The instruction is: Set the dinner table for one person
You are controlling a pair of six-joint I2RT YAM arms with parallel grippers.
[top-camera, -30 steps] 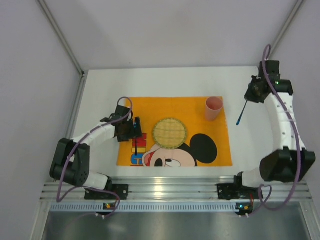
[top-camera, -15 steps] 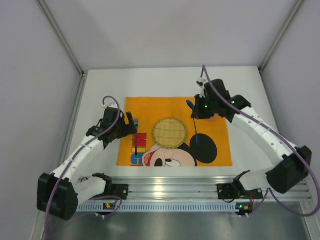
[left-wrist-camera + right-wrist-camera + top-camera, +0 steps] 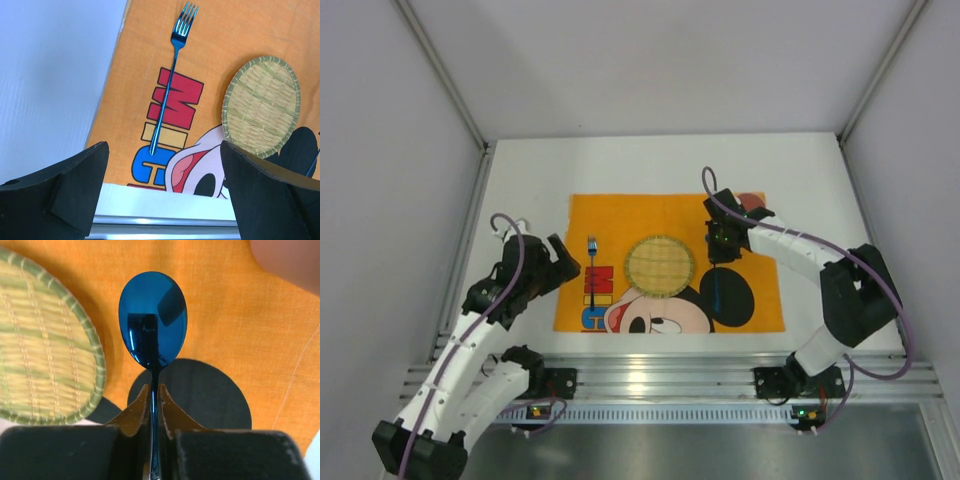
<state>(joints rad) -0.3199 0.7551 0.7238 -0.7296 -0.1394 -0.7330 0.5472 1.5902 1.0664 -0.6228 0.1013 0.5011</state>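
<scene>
The white table [image 3: 650,160] lies under the mat [image 3: 620,215] and shows on all sides of it. Its silver rail [image 3: 660,368] runs along the mat's near edge.

A blue fork [image 3: 167,95] lies flat on the left part of the mat, with its prongs pointing to the far edge. A round woven plate [image 3: 660,265] sits in the middle of the mat, just right of the fork. A pink cup [image 3: 752,202] stands at the mat's far right corner.

The left gripper [image 3: 560,262] is by the mat's left edge, spread wide and holding nothing.

The right gripper [image 3: 154,395] is over the right part of the mat. It pinches the handle of a blue spoon [image 3: 152,325] just right of the plate. I cannot tell if the spoon touches the mat.
</scene>
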